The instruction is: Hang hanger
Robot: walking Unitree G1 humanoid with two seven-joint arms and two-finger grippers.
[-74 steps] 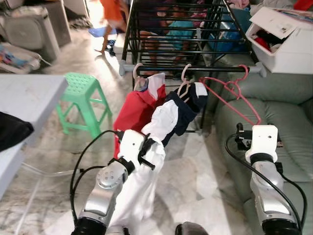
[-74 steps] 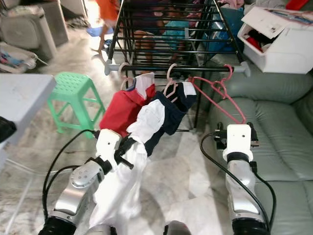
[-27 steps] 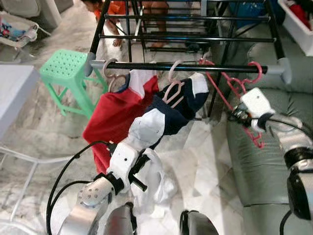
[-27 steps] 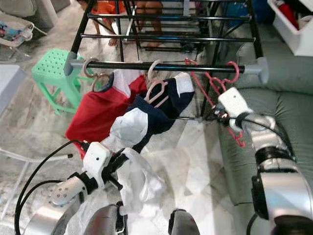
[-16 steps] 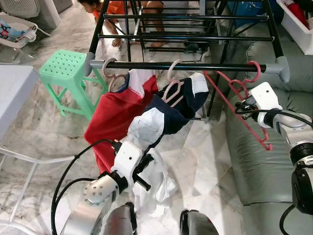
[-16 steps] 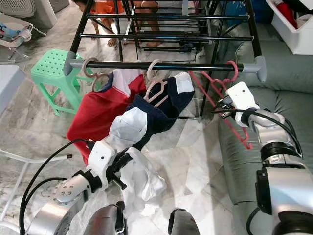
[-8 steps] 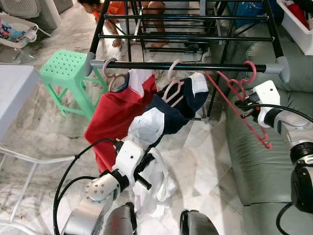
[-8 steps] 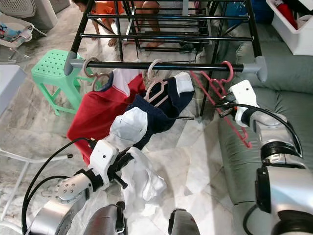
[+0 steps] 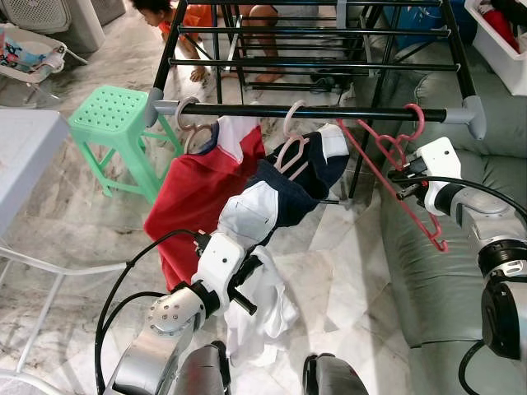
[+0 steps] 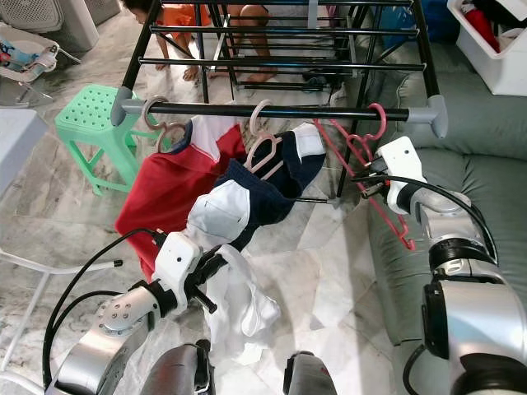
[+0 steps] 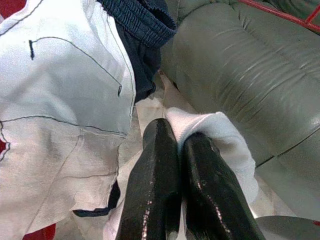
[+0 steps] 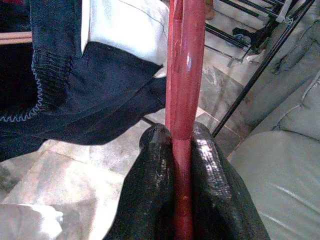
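Observation:
A red wire hanger [image 9: 432,231] has its hook [image 9: 417,118] looped over the black rail [image 9: 247,109] of the drying rack, near the rail's right end. My right gripper [image 9: 402,183] is shut on the hanger's sloping bar [image 12: 181,60], just under the rail. On the same rail hang a red shirt [image 9: 198,189] and a navy and white garment [image 9: 288,185], each on a pale hanger. Low at the front, my left gripper [image 9: 247,284] is shut on a white garment [image 11: 210,135] that droops toward the floor.
A green plastic stool [image 9: 115,111] stands left of the rack. A grey sofa [image 9: 445,304] runs along the right. A white table edge [image 9: 20,156] is at the left. A person [image 9: 177,12] crouches behind the rack. A white bin [image 9: 502,33] sits at the top right.
The red hanger's hook has slid a little to the left along the rail, and my right gripper moved with it. The left arm still holds the white garment.

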